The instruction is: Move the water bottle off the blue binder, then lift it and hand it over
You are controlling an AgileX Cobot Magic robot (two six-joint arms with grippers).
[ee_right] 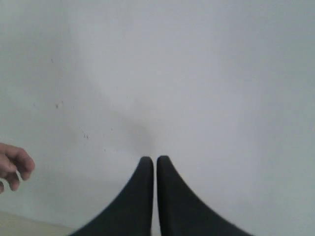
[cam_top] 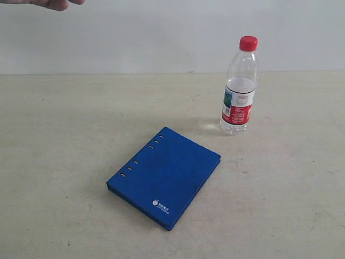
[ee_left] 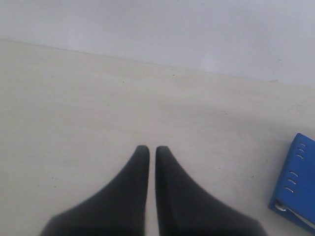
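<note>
The water bottle, clear with a red cap and red-and-white label, stands upright on the table beyond the blue binder's far right corner, apart from it. The blue binder lies flat mid-table; its rivet edge also shows in the left wrist view. Neither gripper appears in the exterior view. My left gripper is shut and empty, hovering over bare table well away from the binder. My right gripper is shut and empty, facing the pale wall.
A person's hand shows at the top left edge of the exterior view, and fingers appear in the right wrist view. The beige table meets a pale wall behind.
</note>
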